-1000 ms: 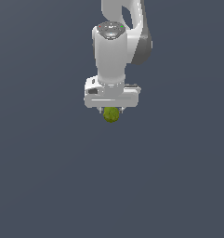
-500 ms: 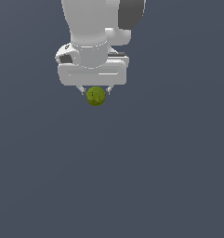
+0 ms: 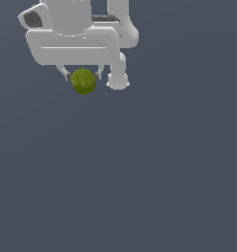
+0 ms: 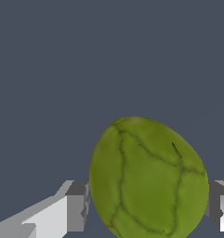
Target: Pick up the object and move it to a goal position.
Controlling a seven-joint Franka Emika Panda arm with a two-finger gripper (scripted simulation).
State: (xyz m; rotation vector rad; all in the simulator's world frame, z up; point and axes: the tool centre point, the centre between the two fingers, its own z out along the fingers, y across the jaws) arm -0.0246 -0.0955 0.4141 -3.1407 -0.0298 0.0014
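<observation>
arm: white Panda arm (image 3: 121,29) enters from the top of the exterior view; wrist and hand fill the upper part toward the exterior view's left, a rounded joint end sits just beside the hand on the exterior view's right.
gripper: gripper (image 3: 83,75) points down, white body wide and flat, two short fingers under it.
claw state: clamped on the ball; one finger on each side, pads touching it in both views.
fingers: wrist view shows a grey-tipped finger (image 4: 76,204) against one flank of the ball and the other finger (image 4: 220,204) against the opposite flank, partly cut by the frame edge.
ball: olive-green ball (image 3: 83,81) hangs between the fingertips, most of it showing below the hand; clearly narrower than the gripper body.
ball surface: in the wrist view the ball (image 4: 148,179) fills much of the frame; darker green crack-like lines run across it, yellow-green patches between them.
ball position: upper part of the exterior view, toward its left; nothing under it or touching it except the fingers.
background: flat dark blue-grey background (image 3: 164,172) in both views; cannot tell whether it is a floor or a wall, no shadow of the ball seen.
markings: no readable writing, brand or label on arm, gripper or ball.
goal: no goal marker can be made out.
</observation>
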